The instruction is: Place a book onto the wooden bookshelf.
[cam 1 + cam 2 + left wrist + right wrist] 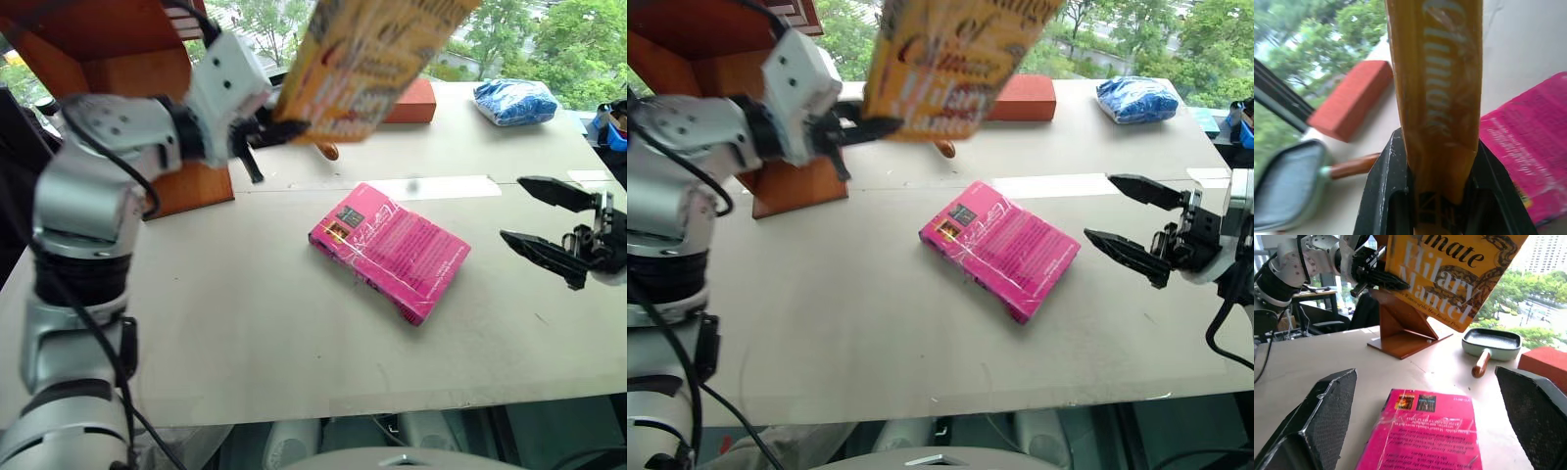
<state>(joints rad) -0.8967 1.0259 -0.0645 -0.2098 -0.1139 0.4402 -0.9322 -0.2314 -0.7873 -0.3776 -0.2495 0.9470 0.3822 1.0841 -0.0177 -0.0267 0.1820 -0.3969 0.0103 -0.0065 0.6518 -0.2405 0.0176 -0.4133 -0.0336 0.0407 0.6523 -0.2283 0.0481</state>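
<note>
My left gripper (279, 130) is shut on the lower edge of the yellow-orange book (367, 54), which it holds high over the table's far side, tilted. In the left wrist view the book's (1437, 98) edge sits clamped between the two black fingers (1382, 191). The right wrist view shows the book's cover (1449, 274) with "Hilary Mantel" on it. The reddish-brown wooden bookshelf (127, 59) stands at the far left, just behind my left arm. My right gripper (537, 217) hovers open at the right, above the table, with nothing between its fingers.
A bright pink book (390, 250) lies flat mid-table, between my two grippers. At the far edge are a red-brown brick (413, 101), a small pale-green pan with a wooden handle (1491, 343), and a blue bag (514, 101).
</note>
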